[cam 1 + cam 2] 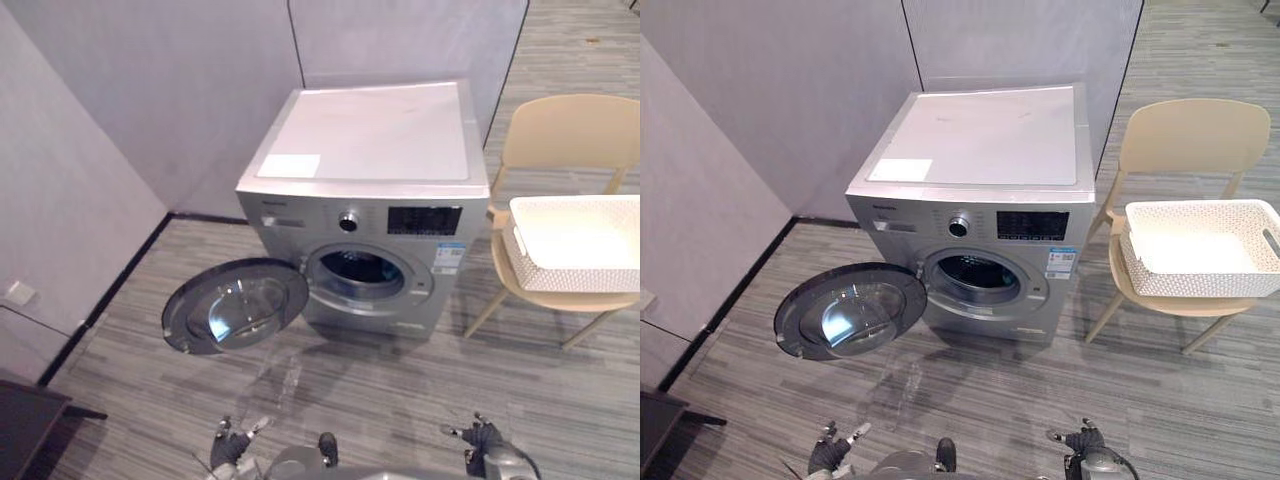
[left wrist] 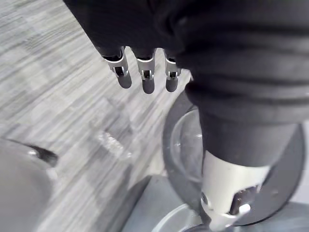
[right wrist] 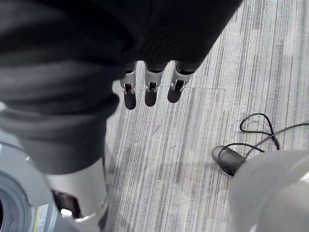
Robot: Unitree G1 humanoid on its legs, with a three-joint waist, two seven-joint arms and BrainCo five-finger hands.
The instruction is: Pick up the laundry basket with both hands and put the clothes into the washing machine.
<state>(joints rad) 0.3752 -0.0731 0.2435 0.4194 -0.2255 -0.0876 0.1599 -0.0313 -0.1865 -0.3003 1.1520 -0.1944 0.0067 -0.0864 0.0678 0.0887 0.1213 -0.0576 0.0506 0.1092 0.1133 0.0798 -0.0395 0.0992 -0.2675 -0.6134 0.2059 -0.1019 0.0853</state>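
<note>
White laundry basket (image 1: pixel 1200 282) right of washing machine (image 1: pixel 980 140).
Our left hand (image 2: pixel 146 72), right hand (image 3: pixel 150 89) hang slack, empty; uneven grip could tip it.

White laundry basket (image 1: pixel 1185 282) sits on chair (image 1: pixel 1195 135) beside open-doored washing machine (image 1: pixel 980 135)

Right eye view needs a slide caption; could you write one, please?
Washing machine, door open; white laundry basket on a beige chair.
</note>
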